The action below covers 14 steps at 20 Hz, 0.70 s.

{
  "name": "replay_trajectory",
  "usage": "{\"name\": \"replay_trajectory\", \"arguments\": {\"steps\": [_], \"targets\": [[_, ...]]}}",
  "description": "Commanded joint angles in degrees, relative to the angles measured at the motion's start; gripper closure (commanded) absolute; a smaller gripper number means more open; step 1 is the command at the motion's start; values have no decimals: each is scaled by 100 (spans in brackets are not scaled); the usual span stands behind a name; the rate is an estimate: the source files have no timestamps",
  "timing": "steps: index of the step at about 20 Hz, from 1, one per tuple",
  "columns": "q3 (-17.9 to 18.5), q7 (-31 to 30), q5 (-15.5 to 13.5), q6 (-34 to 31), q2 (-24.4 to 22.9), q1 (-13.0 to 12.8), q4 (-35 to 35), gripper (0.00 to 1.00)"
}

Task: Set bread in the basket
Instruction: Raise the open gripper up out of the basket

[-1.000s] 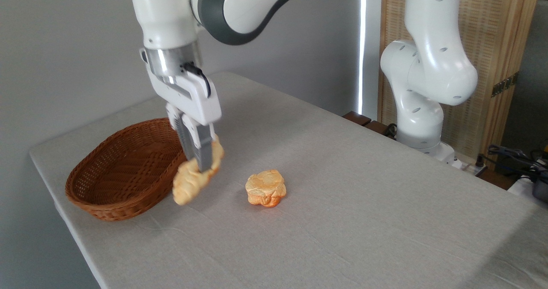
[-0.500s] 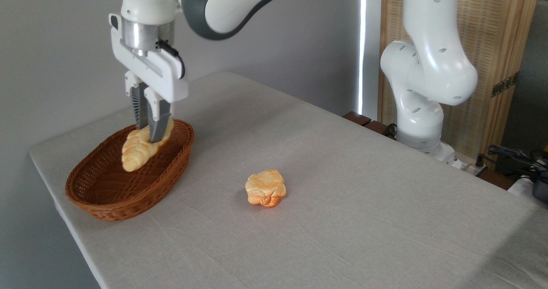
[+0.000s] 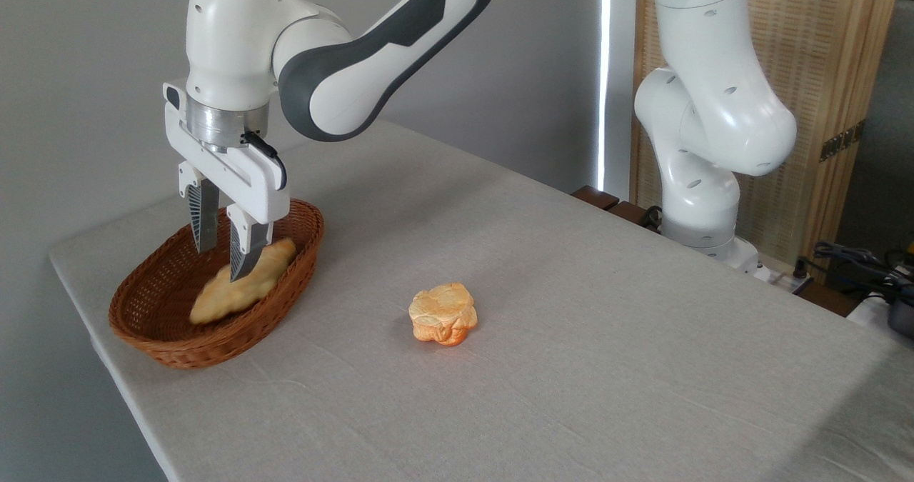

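Observation:
The long pale golden bread (image 3: 243,290) lies inside the reddish-brown wicker basket (image 3: 153,328) at the left of the table, resting along its right-hand side. My gripper (image 3: 220,260) hangs just above the basket, open, its two fingers spread apart. The right finger overlaps the loaf in the picture; whether it touches the bread I cannot tell. Nothing is held between the fingers.
A small round orange-tinged bun (image 3: 443,314) sits on the grey tablecloth right of the basket. The arm's white base (image 3: 703,196) stands at the table's far right edge. The basket is near the table's left edge.
The gripper carried the bread left from beside the basket to over it, then opened. The loaf now lies in the basket, freed from the fingers.

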Motion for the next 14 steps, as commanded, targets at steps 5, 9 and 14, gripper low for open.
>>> {"name": "replay_trajectory", "arguments": {"steps": [5,9,14], "targets": [[109,-43,-11,-352,-339,89,101,0],[434,369,568,-1591,-849,116,180,0],[697,1317,866,-2822,-1034,116,171,0]]}}
